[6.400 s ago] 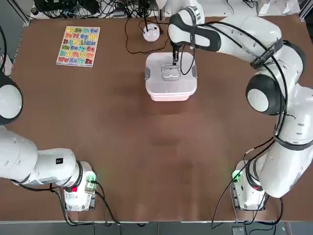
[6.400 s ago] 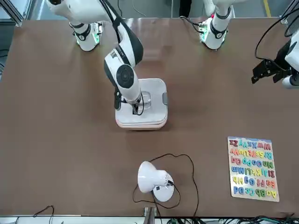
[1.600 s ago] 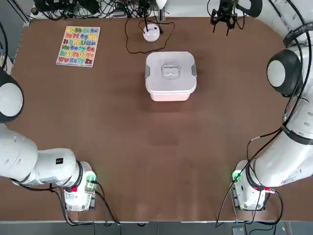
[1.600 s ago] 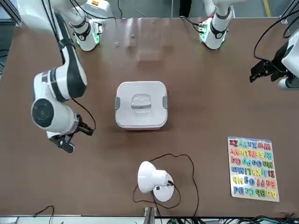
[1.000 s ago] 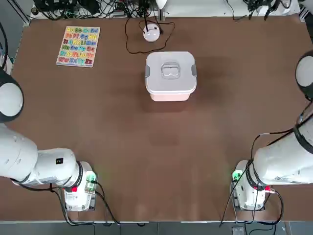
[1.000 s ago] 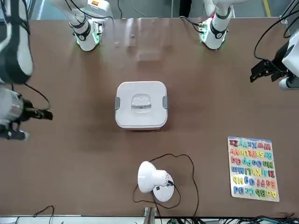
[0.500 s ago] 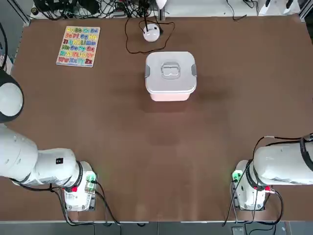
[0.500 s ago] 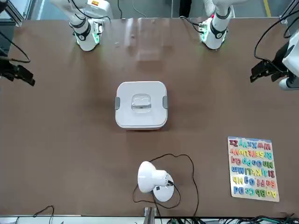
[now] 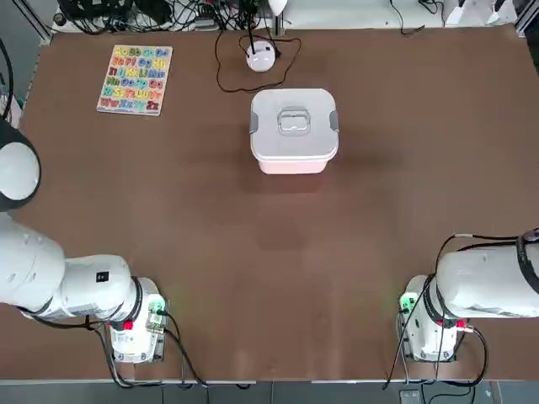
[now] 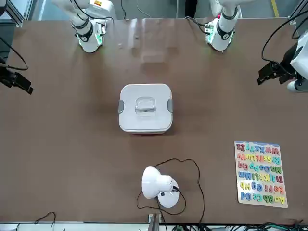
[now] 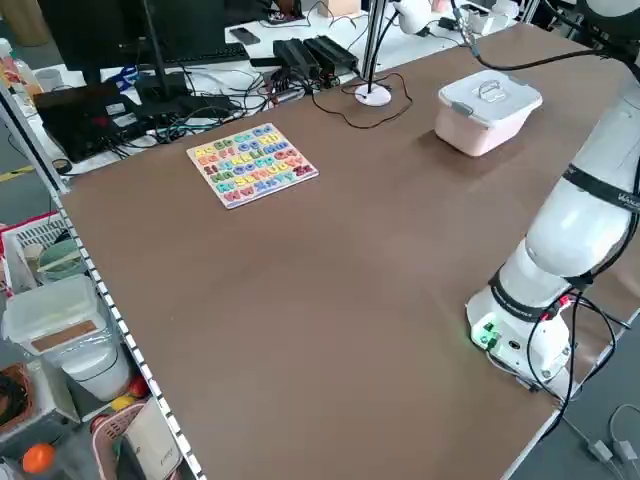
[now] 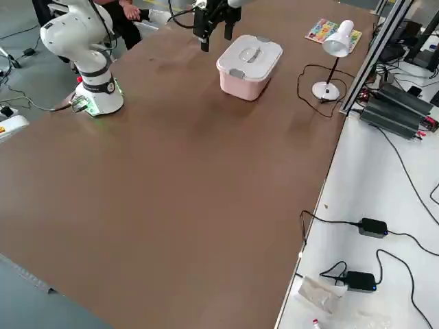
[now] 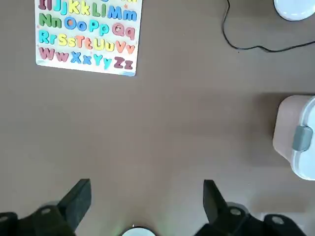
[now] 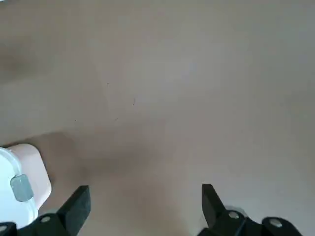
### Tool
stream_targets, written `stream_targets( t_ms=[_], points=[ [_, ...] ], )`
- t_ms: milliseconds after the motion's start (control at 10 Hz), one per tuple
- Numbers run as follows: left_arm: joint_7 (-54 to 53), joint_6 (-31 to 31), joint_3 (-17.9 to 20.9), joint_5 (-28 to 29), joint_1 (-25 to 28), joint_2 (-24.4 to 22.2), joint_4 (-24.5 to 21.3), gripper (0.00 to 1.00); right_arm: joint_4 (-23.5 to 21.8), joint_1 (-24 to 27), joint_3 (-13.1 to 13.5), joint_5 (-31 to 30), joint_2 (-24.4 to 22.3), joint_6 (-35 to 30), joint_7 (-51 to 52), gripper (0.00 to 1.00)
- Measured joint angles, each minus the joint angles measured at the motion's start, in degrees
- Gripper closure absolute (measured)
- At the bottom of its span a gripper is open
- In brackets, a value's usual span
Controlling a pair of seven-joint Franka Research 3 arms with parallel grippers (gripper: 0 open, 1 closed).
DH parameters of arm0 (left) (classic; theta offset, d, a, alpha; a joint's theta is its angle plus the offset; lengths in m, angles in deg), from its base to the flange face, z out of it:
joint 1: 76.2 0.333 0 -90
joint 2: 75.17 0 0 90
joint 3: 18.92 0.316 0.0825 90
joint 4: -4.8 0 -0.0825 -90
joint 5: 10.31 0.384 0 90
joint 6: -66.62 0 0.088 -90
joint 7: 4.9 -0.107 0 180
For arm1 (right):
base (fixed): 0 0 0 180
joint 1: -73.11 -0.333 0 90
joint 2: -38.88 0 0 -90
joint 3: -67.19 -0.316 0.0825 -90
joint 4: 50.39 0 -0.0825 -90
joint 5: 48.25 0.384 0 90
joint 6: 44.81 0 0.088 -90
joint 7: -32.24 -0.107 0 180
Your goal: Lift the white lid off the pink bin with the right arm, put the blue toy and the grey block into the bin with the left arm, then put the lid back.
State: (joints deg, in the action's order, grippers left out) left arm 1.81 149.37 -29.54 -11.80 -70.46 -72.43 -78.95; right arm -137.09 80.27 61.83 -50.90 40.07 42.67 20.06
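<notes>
The white lid [image 9: 293, 120] sits closed on the pink bin [image 9: 293, 165], its grey clips on the two flanks; the bin stands on the far half of the brown table [image 9: 269, 252], about midway between the side edges. We see wide bare tabletop on the bin's near side, reaching to the two arm bases at the near corners, and bare strips on either flank. Beyond the bin, close to the far edge, stands a small white lamp [image 9: 260, 56] whose black cable [image 9: 223, 76] loops on the table just short of the lid. The alphabet puzzle board [image 9: 135, 79] lies flat near the far corner on the robot's left, well apart from the bin. The right gripper [image 10: 17, 82] hangs at the table's right-hand edge, well clear of the bin; in its wrist view we see its fingers [image 14: 78, 199] spread wide with nothing between them and only a corner of the bin to one side. The left gripper [image 10: 270, 72] hangs at the opposite edge, likewise well clear; its fingers [image 13: 78, 196] are also spread wide and empty, above bare table between the puzzle board and the bin. Neither gripper touches anything.
</notes>
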Motion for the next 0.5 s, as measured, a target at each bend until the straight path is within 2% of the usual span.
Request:
stream_targets(
  t_ms=[500],
  points=[
    [-1.4, 0.0, 0.0, 0.0, 0.1, 0.0, 0.0, 0.0, -0.1, -0.9, -0.2, 0.0, 0.0, 0.4, -0.1, 0.0]
  ],
)
